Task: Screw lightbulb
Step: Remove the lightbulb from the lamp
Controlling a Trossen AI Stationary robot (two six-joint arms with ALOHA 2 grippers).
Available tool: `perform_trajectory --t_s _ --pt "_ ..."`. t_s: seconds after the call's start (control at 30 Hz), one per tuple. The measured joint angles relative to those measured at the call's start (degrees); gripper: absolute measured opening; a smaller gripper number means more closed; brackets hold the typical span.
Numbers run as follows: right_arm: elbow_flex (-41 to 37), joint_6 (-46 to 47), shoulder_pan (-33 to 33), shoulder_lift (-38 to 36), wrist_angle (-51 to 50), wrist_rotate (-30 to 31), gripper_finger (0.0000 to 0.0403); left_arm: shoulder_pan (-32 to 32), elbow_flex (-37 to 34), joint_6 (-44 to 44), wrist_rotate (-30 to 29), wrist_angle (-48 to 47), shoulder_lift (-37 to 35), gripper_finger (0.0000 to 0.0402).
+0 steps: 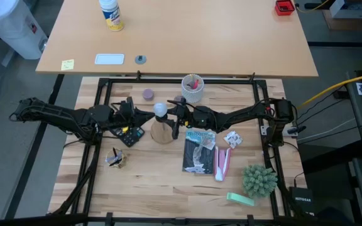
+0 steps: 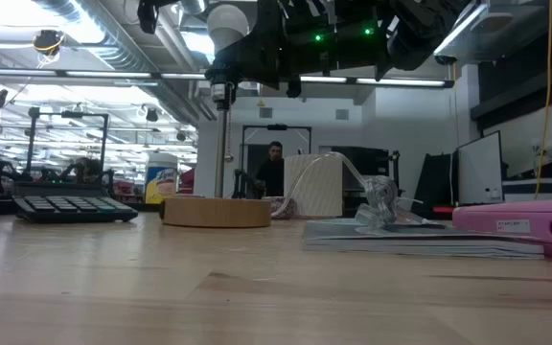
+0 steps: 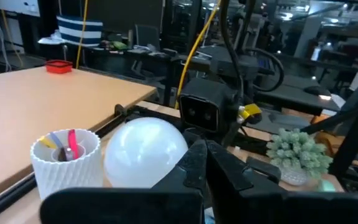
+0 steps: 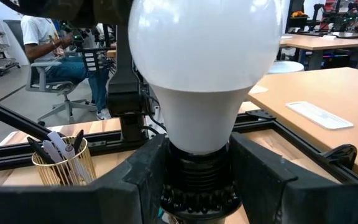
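On the table — 1 lightbulb (image 1: 160, 109), 1 wooden disc stand (image 1: 162, 132), 1 white cup (image 1: 192, 89), 1 calculator (image 1: 128, 134) — plus 2 grippers, left (image 1: 144, 113) and right (image 1: 175, 113).

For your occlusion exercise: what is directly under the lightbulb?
The lightbulb has a black socket beneath it, between the right gripper's fingers. Its screw base is hidden.

You're looking at a light wooden tabletop (image 1: 149, 182) carrying a round wooden disc stand (image 1: 162, 133), a black calculator (image 1: 129, 134), a white cup (image 1: 193, 90) and a small purple disc (image 1: 148, 94). Toward the right lie a dark booklet (image 1: 199, 150), a pink case (image 1: 224, 162), a green spiky plant (image 1: 259, 180) and a mint-green piece (image 1: 240, 199). A gold pen holder (image 1: 115, 157) stands at the left.
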Motion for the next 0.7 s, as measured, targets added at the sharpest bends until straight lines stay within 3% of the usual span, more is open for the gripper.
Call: perform_trajectory --t_s 0.33,0.7 --pt "0.0 0.0 0.0 -0.5 -0.7 -1.6 0.0176 1.9 0.0 0.9 -0.1 -0.4 0.0 0.0001" --pt "0.0 0.0 0.0 -0.6 0.6 -1.8 0.0273 2.3 0.0 1.3 -2.4 -0.5 0.0 0.0001"
